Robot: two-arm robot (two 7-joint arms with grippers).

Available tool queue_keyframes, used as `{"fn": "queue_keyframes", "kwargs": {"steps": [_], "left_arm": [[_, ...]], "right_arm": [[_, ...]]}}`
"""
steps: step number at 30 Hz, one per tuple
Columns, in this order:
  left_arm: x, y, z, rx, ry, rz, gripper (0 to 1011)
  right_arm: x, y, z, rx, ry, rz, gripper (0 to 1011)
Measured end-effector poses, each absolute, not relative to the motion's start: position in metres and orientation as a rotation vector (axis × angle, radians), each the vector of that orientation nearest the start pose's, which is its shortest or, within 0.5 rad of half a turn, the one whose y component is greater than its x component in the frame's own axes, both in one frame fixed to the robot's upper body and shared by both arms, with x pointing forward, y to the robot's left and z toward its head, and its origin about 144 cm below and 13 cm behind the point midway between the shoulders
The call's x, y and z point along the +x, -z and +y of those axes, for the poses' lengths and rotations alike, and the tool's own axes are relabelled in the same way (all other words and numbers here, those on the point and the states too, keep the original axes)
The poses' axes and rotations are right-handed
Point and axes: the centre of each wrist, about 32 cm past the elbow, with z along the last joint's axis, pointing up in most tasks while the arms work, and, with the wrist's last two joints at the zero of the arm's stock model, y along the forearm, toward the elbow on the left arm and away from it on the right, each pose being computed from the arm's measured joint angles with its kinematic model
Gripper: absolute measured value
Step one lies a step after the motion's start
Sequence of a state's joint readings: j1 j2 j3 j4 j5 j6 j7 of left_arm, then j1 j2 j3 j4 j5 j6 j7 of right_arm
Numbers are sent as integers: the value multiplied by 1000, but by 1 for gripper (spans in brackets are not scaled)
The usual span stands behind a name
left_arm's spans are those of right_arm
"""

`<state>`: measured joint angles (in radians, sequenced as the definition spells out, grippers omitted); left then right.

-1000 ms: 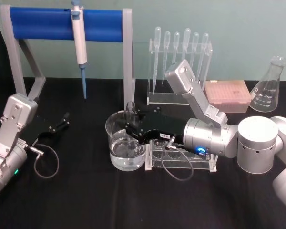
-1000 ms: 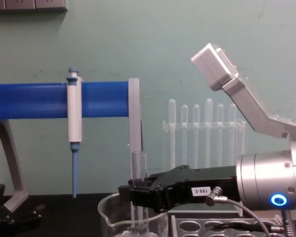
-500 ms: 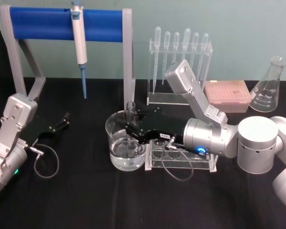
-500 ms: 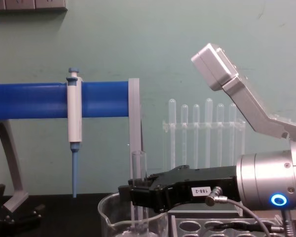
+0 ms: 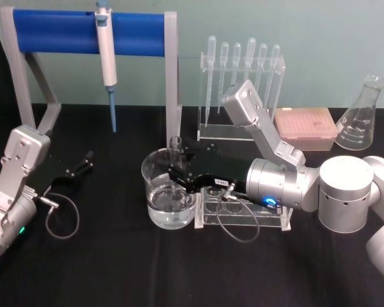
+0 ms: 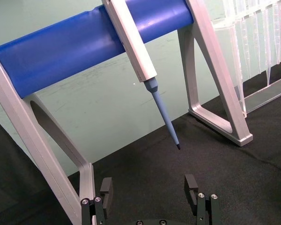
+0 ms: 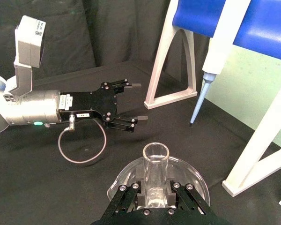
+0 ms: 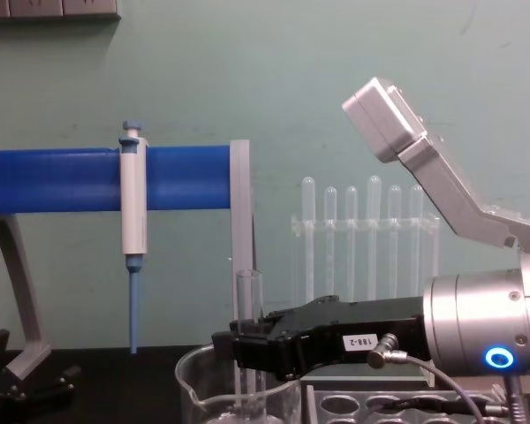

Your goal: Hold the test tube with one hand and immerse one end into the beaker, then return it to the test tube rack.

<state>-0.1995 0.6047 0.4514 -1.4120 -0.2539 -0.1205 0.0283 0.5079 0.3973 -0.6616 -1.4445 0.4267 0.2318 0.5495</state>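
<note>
**Glass tube held upright in the beaker**

Seen from the head camera, the left hand (image 5: 79, 169) lies on the black cloth desk at 9 o'clock from the beaker, its black fingers spread wide and holding nothing. Behind it stands one grey frame with a smooth blue bar (image 5: 57, 31), and one white-and-blue pipettor (image 5: 106, 45) hangs from it. The one beaker (image 5: 155, 192) is wide clear glass with a spout and a pool of clear liquid. In it stands the single test tube (image 5: 175, 146), a thin clear cylinder with a plain open rim, its lower end reaching the liquid. The right hand (image 5: 175, 167), black with a small white label, comes in from 3 o'clock and is closed around the tube's middle. Under its wrist sits the clear test tube rack (image 5: 243, 214) with round holes. At 1 o'clock six plastic pipettes (image 5: 243, 57) hang in a clear stand, then one pink box (image 5: 305, 128) and one conical glass flask (image 5: 361, 121)
</note>
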Motion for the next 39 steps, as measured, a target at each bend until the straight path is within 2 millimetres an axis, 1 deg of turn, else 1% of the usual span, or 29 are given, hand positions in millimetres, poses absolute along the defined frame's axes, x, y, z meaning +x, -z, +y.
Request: {"fn": "queue_keyframes", "kwargs": {"steps": [39], "left_arm": [[489, -1140, 310, 304, -1248, -285, 1000]], "right_arm": [[545, -1223, -175, -238, 505, -11, 227]]}}
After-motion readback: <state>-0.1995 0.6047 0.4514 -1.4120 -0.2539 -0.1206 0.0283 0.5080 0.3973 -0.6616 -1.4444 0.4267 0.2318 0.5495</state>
